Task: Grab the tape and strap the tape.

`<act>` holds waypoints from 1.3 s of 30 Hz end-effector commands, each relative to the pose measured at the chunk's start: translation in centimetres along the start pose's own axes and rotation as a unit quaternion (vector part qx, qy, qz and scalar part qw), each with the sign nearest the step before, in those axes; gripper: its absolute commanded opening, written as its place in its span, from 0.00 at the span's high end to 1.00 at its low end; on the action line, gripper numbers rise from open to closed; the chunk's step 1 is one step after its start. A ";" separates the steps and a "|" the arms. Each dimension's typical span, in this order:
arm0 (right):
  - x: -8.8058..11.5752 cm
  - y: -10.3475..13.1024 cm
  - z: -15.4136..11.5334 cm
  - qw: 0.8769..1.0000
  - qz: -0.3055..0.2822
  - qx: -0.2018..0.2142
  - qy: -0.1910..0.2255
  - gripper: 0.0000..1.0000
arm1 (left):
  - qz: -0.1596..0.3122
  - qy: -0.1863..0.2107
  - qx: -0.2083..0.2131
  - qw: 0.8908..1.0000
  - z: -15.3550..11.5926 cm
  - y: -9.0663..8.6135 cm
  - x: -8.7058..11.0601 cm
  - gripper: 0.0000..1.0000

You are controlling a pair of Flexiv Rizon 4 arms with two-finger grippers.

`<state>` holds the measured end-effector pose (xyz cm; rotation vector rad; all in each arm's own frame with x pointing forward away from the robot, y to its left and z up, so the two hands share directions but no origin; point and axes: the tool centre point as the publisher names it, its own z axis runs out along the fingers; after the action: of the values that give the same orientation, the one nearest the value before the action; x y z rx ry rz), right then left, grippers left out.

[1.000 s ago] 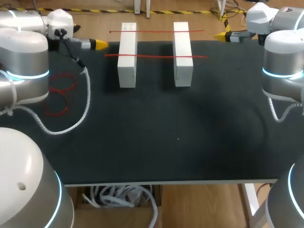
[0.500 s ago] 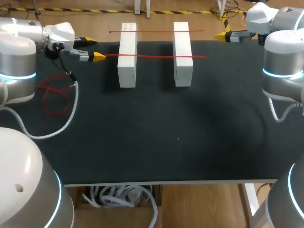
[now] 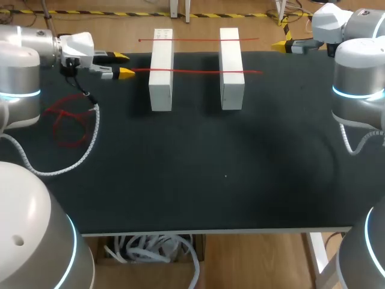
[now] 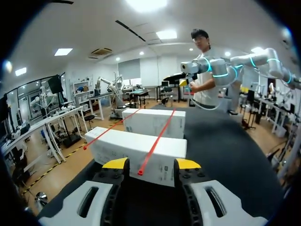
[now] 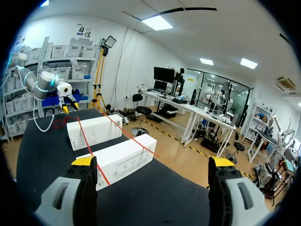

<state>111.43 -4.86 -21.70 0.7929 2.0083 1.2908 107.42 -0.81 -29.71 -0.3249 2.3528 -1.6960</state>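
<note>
my left claw (image 3: pixel 124 65) is closing near the counter's (image 3: pixel 210 168) far left corner, the tape's (image 3: pixel 198 71) end just between its jaws, ungripped. the tape runs straight ahead across both blocks (image 3: pixel 161 78). my right claw (image 3: pixel 283 44), wide, sits well off its other end.

Nothing legible from where I stand; the left white block (image 3: pixel 161 78) has tiny dark print on its far end, too small to read.
</note>
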 end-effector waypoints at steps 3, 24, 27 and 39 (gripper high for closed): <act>0.0 0.0 0.0 1.000 0.000 0.000 0.000 0.00 | 0.011 0.026 0.012 1.000 0.0 1.1 -0.4 0.56; 0.0 0.0 0.0 1.000 0.000 0.000 0.000 0.00 | 0.008 0.053 0.036 0.998 0.0 3.3 -1.2 0.61; 0.0 0.0 0.0 1.000 0.000 0.000 0.000 0.00 | 0.008 0.054 0.039 0.998 0.2 3.4 -1.5 0.58; 0.0 0.0 0.0 1.000 0.000 0.000 0.000 0.00 | 0.012 0.086 0.046 0.995 1.6 3.6 -1.4 0.58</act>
<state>111.43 -4.87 -21.70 0.7929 2.0082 1.2908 108.20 -0.48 -32.99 -0.1629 2.3654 -1.8612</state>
